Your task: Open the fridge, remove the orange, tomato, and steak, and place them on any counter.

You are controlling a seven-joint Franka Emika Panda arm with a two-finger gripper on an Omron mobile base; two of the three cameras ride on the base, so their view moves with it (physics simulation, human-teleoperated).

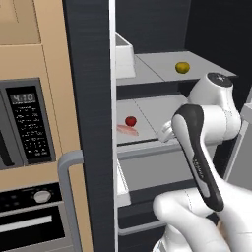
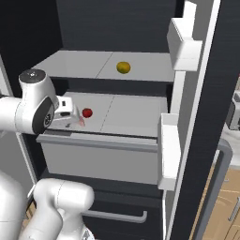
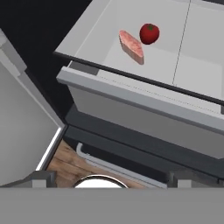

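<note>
**Fridge open, three items waiting on the shelves**

The steak [image 3: 131, 46] lies flat on the middle shelf with the tomato [image 3: 149, 33] just beside it, near but apart; the orange [image 2: 123, 67] sits alone on the shelf above, further right; the fridge [image 1: 88, 123] stands with both doors swung wide. The pincer [image 3: 109, 181] hovers released, jaws spread, in front of the shelf's near edge and holding nothing. My read: the steak or tomato comes first; best to go in level over the shelf lip, centre the jaws on one item, and keep clear of its neighbour so it isn't nudged away.
</note>
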